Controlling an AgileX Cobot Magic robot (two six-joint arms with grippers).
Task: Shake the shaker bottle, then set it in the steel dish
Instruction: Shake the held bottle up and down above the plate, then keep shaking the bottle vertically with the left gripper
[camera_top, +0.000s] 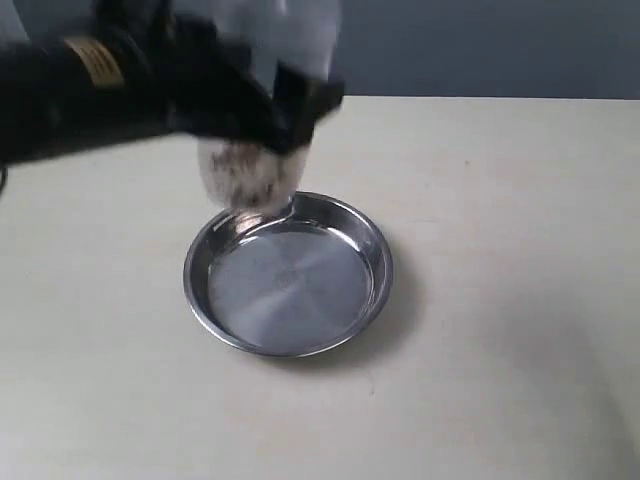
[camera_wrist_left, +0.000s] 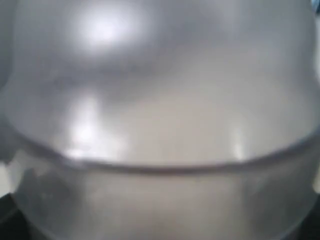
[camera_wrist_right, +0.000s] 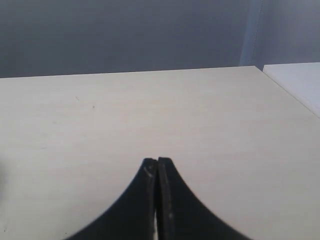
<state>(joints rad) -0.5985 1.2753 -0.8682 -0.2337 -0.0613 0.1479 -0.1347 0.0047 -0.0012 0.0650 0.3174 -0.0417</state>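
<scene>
Black and smeared, the left arm reaches in from the left edge of the exterior view, and its blur hides the middle of the shaker bottle (camera_top: 248, 178). The left claw (camera_top: 288, 112) is pinching that bottle around its body, though we cannot make out the separate fingers. The bottle's upper end is a pale, washed-out shape running off the top edge, so we cannot see its cap. Its lower end is soft-edged too, frosted and translucent, with a clump of brownish-pink speckled granules showing through the wall. That lower end overlaps the far left rim of the steel dish (camera_top: 300, 290); we cannot tell whether it touches the rim or hangs just above it. A dim reflection of it shows on the dish's inner wall.

The dish is sharp by contrast: round, shallow and shiny, with a low rolled rim and a flat grey bottom. It rests on the pale cream counter (camera_top: 500, 250) and casts a soft shadow to the right.

In the left wrist view the bottle (camera_wrist_left: 160, 100) fills nearly the whole picture, out of focus: cloudy grey-white plastic with bright glints and one dark curved seam across it. Only black bits of the claw itself show here, in the bottom corners.

In the right wrist view the right claw (camera_wrist_right: 158, 167) has its two black fingers pressed together, tips touching, above the counter (camera_wrist_right: 150, 110). Its base is cut off by the picture's edge.
</scene>
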